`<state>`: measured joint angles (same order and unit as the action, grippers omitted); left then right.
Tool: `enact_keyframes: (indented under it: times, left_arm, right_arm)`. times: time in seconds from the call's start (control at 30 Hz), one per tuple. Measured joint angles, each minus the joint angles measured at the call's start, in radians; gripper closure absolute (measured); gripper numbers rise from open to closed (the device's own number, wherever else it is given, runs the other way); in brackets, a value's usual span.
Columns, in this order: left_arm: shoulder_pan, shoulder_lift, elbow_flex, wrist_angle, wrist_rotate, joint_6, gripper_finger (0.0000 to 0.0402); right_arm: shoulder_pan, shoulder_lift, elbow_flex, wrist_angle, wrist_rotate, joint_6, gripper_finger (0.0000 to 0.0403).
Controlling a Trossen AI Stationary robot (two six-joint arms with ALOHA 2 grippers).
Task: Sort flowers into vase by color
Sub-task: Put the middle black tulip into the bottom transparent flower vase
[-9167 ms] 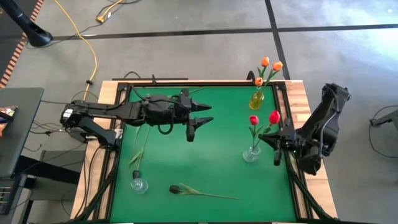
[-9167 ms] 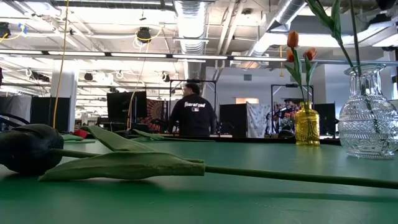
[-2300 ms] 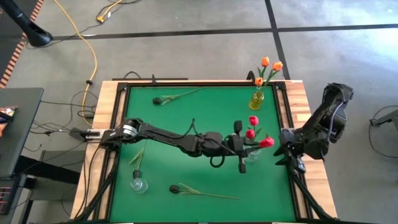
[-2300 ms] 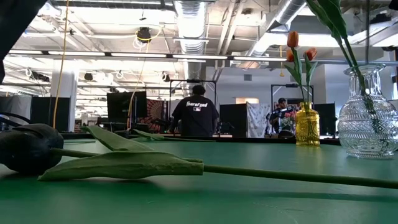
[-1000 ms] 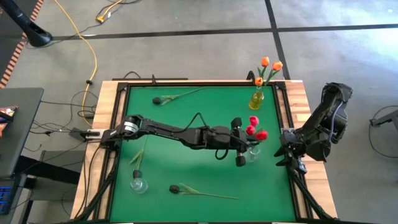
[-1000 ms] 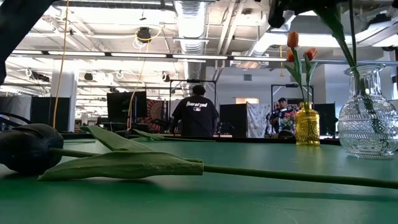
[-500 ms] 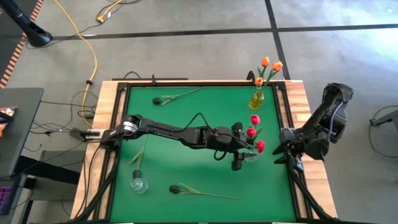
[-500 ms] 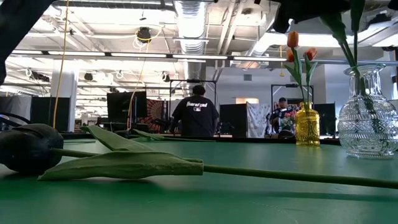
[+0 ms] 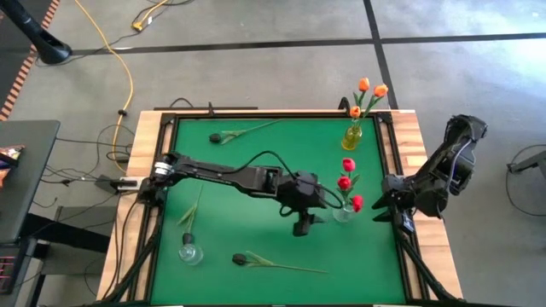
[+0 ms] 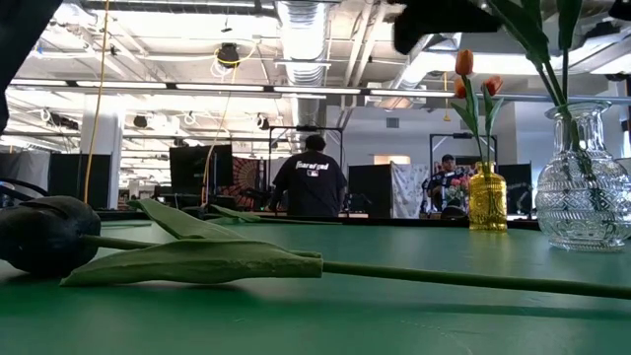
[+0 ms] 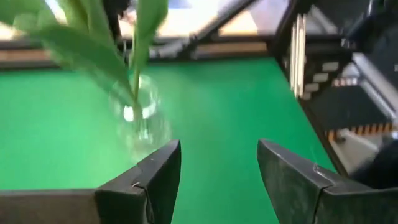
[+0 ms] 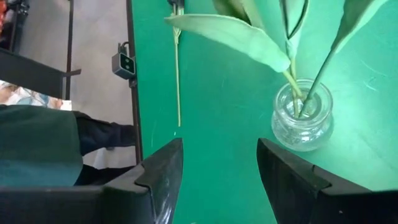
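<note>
Three red flowers (image 9: pixel 345 181) stand with their stems in a clear glass vase (image 9: pixel 344 211) at the table's right. My left gripper (image 9: pixel 302 227) hangs open just left of this vase, holding nothing; its wrist view shows the vase (image 11: pixel 140 118) ahead. Orange flowers (image 9: pixel 367 92) stand in a yellow vase (image 9: pixel 351 136) at the far right. One dark flower (image 9: pixel 223 135) lies on the mat at the far left, another (image 9: pixel 243 258) near the front edge. My right gripper (image 9: pixel 380 209) waits open at the table's right edge, facing the clear vase (image 12: pixel 303 116).
A second clear vase (image 9: pixel 189 251) stands at the near left, with a green stem and leaf (image 9: pixel 188 217) beside it. The near dark flower's head (image 10: pixel 44 237) and long stem (image 10: pixel 463 280) fill the low view's foreground. A person (image 10: pixel 308 182) stands in the room beyond.
My left gripper has opened and let go of a red flower, then drawn back to just left of the clear vase. The flower now stands in the vase with the two other red ones, its head leaning toward the near right.
</note>
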<state>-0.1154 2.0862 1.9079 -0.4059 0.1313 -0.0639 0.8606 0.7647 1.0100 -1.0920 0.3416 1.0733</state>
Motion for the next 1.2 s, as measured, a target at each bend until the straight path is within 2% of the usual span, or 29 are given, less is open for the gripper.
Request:
enact_keyframes:
  times: [0.2,0.37,0.57,0.7,0.8,0.93,1.03,1.2]
  left_arm:
    - [0.002,-0.073,0.000,-0.251,-0.002,0.041,0.0202]
    - [0.004,-0.155,0.000,-0.534,-0.005,0.011,0.0202]
    - [0.032,-0.225,0.001,-0.902,-0.114,-0.059,0.0203]
    - [0.066,-0.248,0.001,-1.113,-0.226,-0.123,0.0203]
    - [0.098,-0.269,-0.019,-1.160,-0.265,-0.190,0.0203]
    - [0.156,-0.374,-0.162,-1.114,-0.233,-0.272,0.0203]
    - [0.207,-0.477,-0.342,-1.101,-0.239,-0.371,0.0203]
    - [0.293,-0.677,-0.711,-0.913,-0.091,-0.593,0.0203]
  right_arm:
    - [-0.021,0.000,0.000,0.000,0.000,0.000,0.0173]
    - [-0.033,0.000,0.000,-0.001,-0.001,0.000,0.0173]
    - [-0.033,0.000,0.000,-0.003,-0.001,0.000,0.0173]
    - [-0.033,0.000,0.000,-0.004,0.000,0.000,0.0173]
    - [-0.033,0.000,0.000,-0.004,0.000,0.000,0.0173]
    - [-0.033,0.000,0.000,-0.002,0.019,0.000,0.0173]
    - [-0.033,0.000,0.000,0.003,0.032,-0.001,0.0173]
    - [-0.046,0.001,0.000,-0.006,0.037,-0.008,0.0173]
